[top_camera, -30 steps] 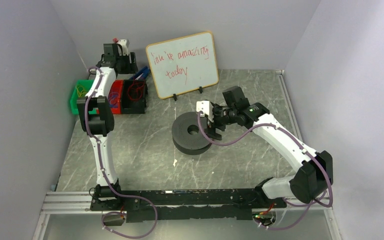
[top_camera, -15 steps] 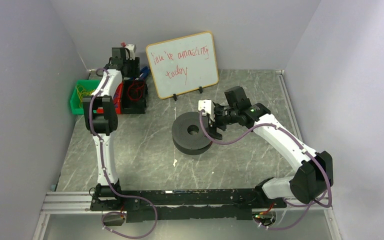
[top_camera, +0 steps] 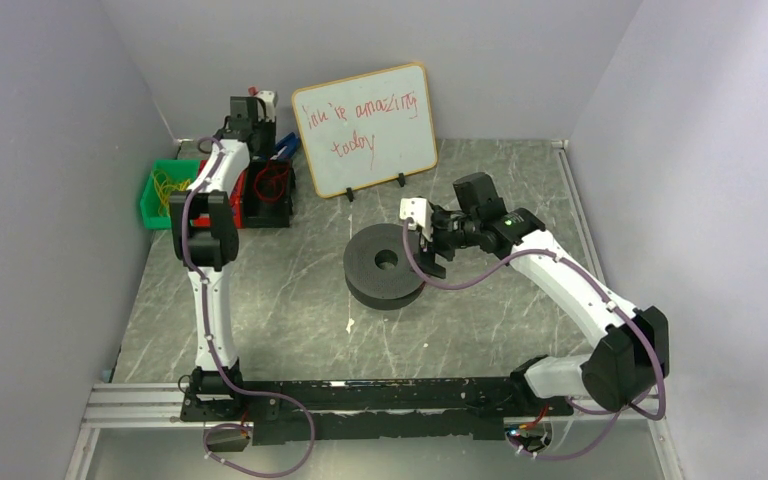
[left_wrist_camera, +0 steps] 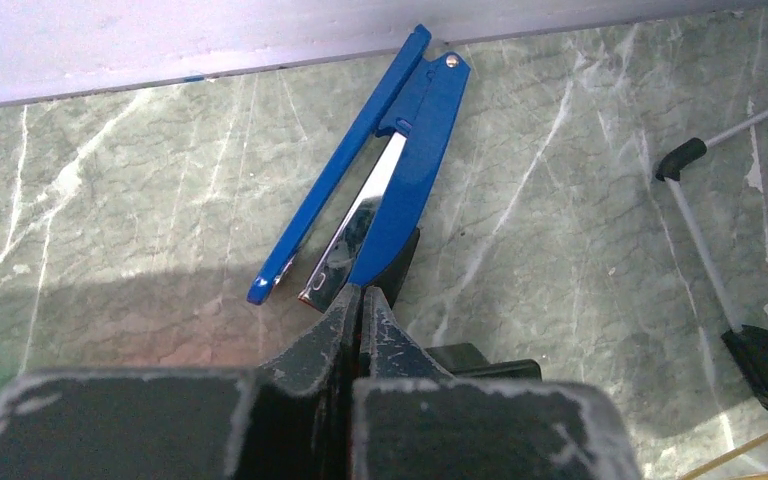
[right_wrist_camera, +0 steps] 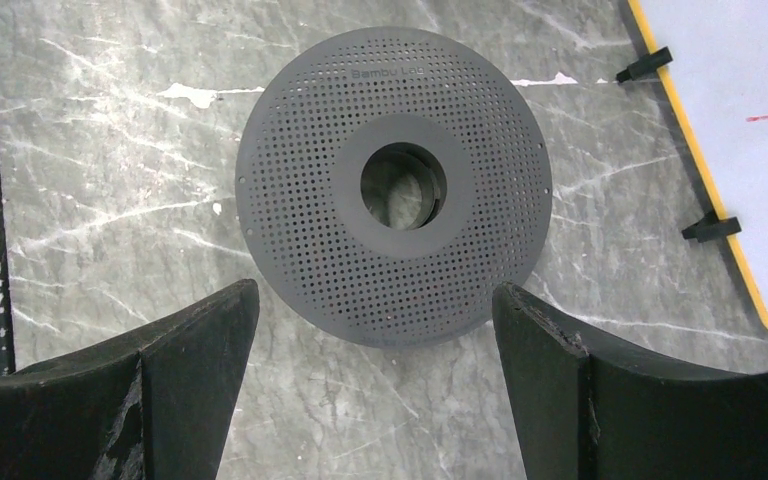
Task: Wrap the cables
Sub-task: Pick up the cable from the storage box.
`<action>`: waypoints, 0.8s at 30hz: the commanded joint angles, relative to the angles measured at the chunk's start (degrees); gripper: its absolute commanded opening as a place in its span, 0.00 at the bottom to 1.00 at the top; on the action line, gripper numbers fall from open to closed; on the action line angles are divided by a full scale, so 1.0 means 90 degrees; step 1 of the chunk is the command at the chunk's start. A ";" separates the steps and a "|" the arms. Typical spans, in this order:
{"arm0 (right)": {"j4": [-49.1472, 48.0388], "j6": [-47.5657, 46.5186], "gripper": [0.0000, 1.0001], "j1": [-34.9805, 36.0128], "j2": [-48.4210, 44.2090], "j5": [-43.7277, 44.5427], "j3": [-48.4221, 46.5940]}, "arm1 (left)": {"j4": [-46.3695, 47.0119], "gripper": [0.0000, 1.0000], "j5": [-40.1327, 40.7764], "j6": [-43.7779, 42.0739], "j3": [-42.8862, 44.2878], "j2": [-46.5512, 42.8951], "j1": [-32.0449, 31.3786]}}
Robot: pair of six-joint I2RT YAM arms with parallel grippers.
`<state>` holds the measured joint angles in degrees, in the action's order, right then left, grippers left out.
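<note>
Cables [top_camera: 272,180]: I read thin red wire in loose loops, lying in the dark bin [top_camera: 278,208] at the far left of the table [top_camera: 290,300], below the left arm and apart from both claws.

1. Whiteboard [top_camera: 365,130]: upright at the back, red handwriting on it.
2. Black spool [top_camera: 370,282]: flat on the table near the centre, perforated face up, hub hole visible.
3. Green bin [top_camera: 152,205]: left of the dark bin, holding yellow wire loops [top_camera: 165,182].
4. Right gripper [right_wrist_camera: 375,292]: jaws spread wide, hovering over the near edge of the spool, holding nothing.
5. Left gripper [left_wrist_camera: 360,300]: fingers pressed together, nothing visible between them. The tips sit at the near end of a blue stapler [left_wrist_camera: 400,170] lying by the back wall; I cannot tell whether they touch.
</note>
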<state>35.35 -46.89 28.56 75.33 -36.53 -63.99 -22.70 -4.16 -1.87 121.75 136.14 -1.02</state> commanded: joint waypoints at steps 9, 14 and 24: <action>-0.0539 0.0247 0.90 -0.0089 -0.0388 0.0039 0.0020 | 0.0521 0.03 0.0703 0.0169 -0.0003 -0.2269 -0.0020; -0.0676 0.0492 0.96 -0.0097 -0.0354 0.0284 -0.0159 | 0.0257 0.03 0.0530 0.0464 0.0304 -0.3310 -0.0020; -0.0365 0.0968 0.99 -0.0097 -0.0180 0.0127 -0.1134 | -0.0435 0.03 -0.0859 0.0950 0.0445 -0.5202 -0.0263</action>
<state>32.08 -40.73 27.92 74.02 -33.93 -68.99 -22.55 -3.38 3.11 122.96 92.66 -2.31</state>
